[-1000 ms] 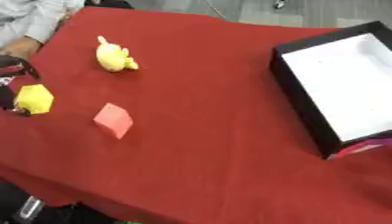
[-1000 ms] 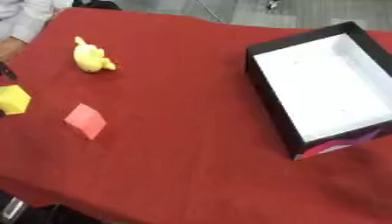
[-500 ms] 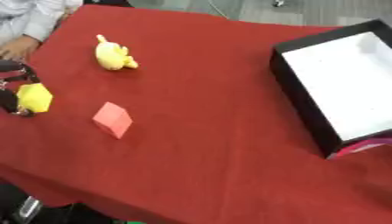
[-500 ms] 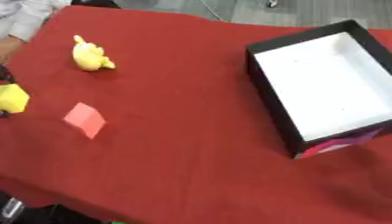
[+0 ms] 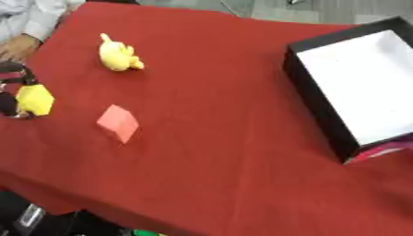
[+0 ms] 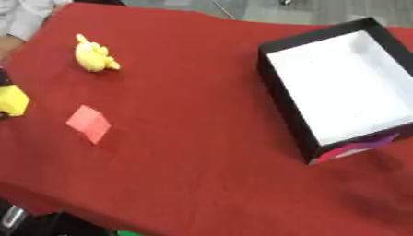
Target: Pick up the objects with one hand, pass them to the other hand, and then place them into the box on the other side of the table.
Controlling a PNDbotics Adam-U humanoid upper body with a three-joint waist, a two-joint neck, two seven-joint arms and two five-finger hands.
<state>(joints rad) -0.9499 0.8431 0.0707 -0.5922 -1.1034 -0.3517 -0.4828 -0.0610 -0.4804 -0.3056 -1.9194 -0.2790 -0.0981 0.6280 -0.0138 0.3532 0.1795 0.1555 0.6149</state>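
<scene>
Left eye view: nearest on the red counter (image 5: 218, 138) lies a pink block (image 5: 118, 122). Left of the pink block, at the counter's edge, the left hand (image 5: 9, 92) has its black fingers curled around a yellow block (image 5: 35, 99). Beyond the pink block sits a yellow plush toy (image 5: 118, 55). Far right of it stands the black box (image 6: 284, 99), white inside.

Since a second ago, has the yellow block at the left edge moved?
No clear move. The yellow block keeps the same offset up-left of the pink cube and below the yellow plush toy, with the left hand around it.
</scene>
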